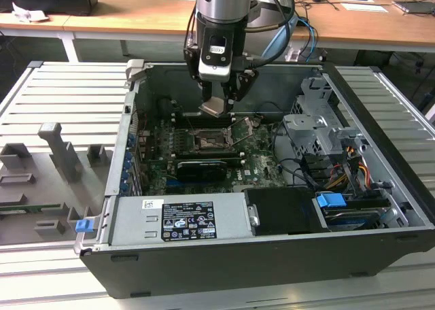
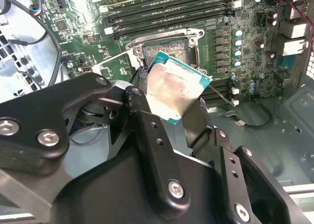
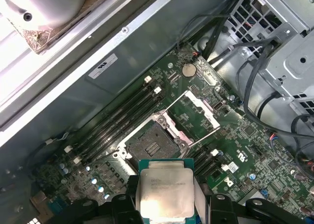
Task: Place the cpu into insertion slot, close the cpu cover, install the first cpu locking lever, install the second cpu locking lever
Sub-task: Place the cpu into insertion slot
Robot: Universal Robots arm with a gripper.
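Currently the gripper (image 1: 221, 99) clamps the cpu (image 1: 212, 107) by two edges, tilted, above the motherboard (image 1: 262, 164). The insertion slot (image 1: 206, 142) lies bare almost straight below, well apart, its cpu cover (image 1: 245, 129) swung up on the exterior view's right.

The cpu (image 2: 174, 89) has a matt, smudged metal face; the cpu cover (image 2: 115, 61) is bright bare metal

The cpu (image 1: 213, 107) in the hand (image 1: 219, 101), above the insertion slot (image 3: 152, 144); the cpu cover (image 3: 202, 107) just beside it.
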